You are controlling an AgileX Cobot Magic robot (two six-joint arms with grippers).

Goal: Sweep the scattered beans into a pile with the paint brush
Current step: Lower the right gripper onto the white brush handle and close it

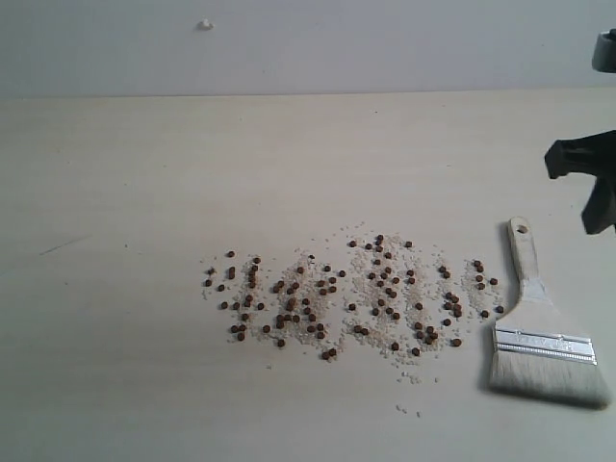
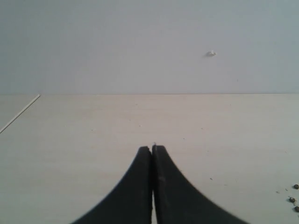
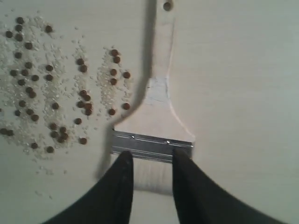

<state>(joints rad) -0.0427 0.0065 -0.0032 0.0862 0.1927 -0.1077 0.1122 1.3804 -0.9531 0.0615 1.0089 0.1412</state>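
Cream-handled paint brush (image 1: 545, 337) lies flat on desk (image 1: 125, 173), bristle end lowest in ext. view, handle hole at the other end. Beans (image 1: 337, 294) w/ whitish crumbs are scattered in a wide loose band just left of brush; nearest ones sit close to its handle, not touching. Right gripper (image 3: 152, 157) hovers over brush's ferrule and bristles, jaws apart, nothing held. Left gripper (image 2: 152, 150) has jaws pressed together, empty, well apart from brush.

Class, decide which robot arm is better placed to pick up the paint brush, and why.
Right. The right gripper, jaws parted, hangs over the paint brush; the left gripper is shut, away from it.
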